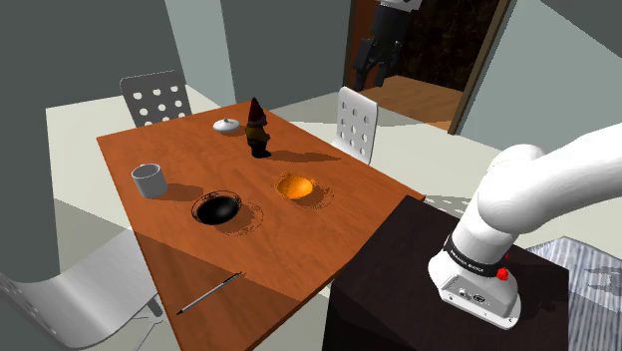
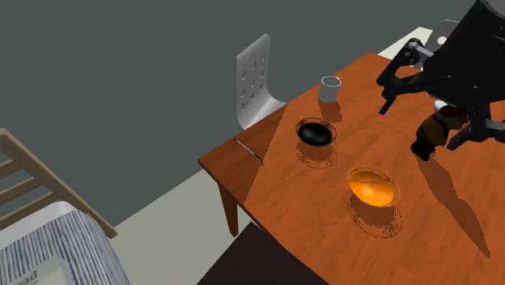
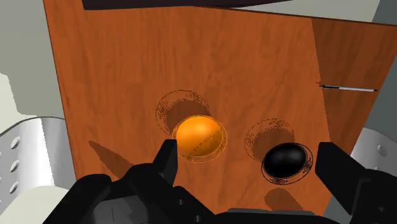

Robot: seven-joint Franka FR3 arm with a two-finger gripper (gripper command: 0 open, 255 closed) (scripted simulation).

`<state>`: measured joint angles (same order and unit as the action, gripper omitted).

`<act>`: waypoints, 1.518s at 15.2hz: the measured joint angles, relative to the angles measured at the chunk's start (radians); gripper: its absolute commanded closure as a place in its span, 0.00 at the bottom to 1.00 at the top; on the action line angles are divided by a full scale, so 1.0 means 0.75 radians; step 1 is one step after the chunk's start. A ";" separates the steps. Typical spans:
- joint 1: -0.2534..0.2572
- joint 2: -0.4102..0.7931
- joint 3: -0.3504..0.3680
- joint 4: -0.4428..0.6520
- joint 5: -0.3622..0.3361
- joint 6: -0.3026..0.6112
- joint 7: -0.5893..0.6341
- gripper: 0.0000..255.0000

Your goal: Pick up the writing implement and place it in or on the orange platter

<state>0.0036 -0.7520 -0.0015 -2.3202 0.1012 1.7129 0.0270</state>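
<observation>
A thin grey pen (image 1: 209, 292) (image 2: 248, 151) (image 3: 347, 88) lies near the table's edge, at the corner closest to the shoulder view's bottom. The orange platter (image 1: 297, 186) (image 2: 374, 186) (image 3: 199, 137), a shallow glossy dish, sits near the middle of the wooden table (image 1: 179, 150). My black gripper (image 1: 374, 62) (image 2: 421, 121) (image 3: 251, 162) hangs high above the table's far side, open and holding nothing. In the wrist view the platter lies ahead of one finger (image 3: 168, 159), and the pen is far off beyond the other.
A black bowl (image 1: 217, 209) (image 2: 314, 133) (image 3: 286, 160) sits between platter and pen. A gnome figure (image 1: 258, 128) (image 2: 433, 133), a white cup (image 1: 150, 179) (image 2: 329, 89) and a small white lid (image 1: 228, 125) stand further back. White chairs (image 1: 356, 122) (image 2: 257, 77) ring the table; my dark stand (image 1: 439, 289) adjoins it.
</observation>
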 measured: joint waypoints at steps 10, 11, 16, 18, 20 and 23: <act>0.112 0.339 0.002 0.033 0.049 0.248 -0.211 0.00; 0.126 0.381 0.005 0.041 0.056 0.273 -0.236 0.00; 0.190 0.601 0.022 0.104 0.093 0.393 -0.367 0.00; 0.211 0.690 0.029 0.147 0.105 0.424 -0.421 0.00; 0.233 0.787 0.040 0.186 0.118 0.466 -0.473 0.00; 0.268 0.926 0.068 0.254 0.134 0.517 -0.536 0.00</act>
<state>0.2045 -0.0575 0.0497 -2.1296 0.2015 2.1004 -0.3747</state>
